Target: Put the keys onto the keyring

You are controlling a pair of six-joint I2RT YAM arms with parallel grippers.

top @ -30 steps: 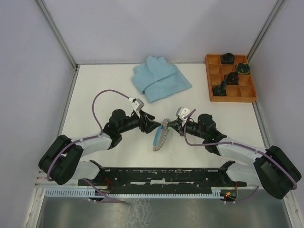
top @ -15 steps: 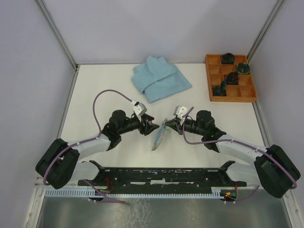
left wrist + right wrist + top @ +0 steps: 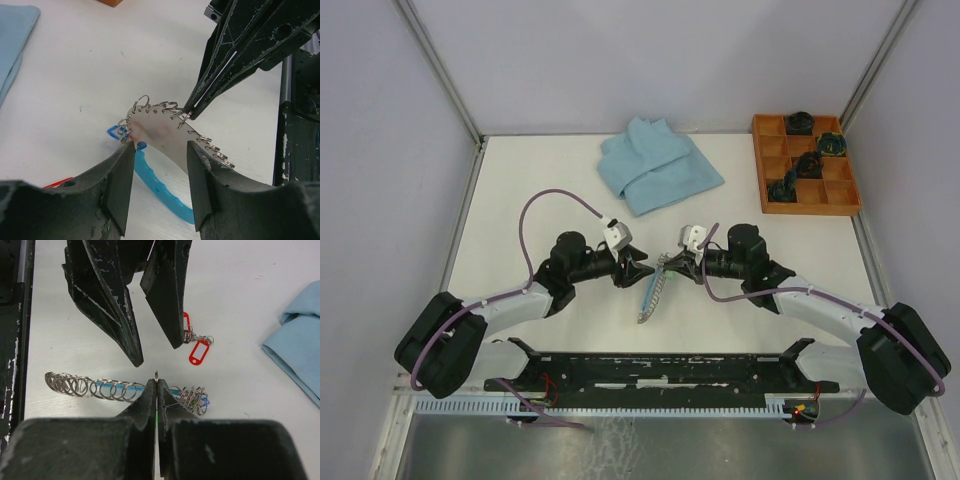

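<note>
Keyring | pinched by closed right fingers | left fingers open, just beside it

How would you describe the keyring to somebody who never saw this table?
On the table, find the folded light-blue cloth, then look toward the near edge. The keyring is the loop of silver wire rings with a blue strip, metal, not fabric.

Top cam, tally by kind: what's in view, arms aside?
Cloth: 1
Tray: 1
Dark items in tray: 4
Keyring: 1
Total: 7
</note>
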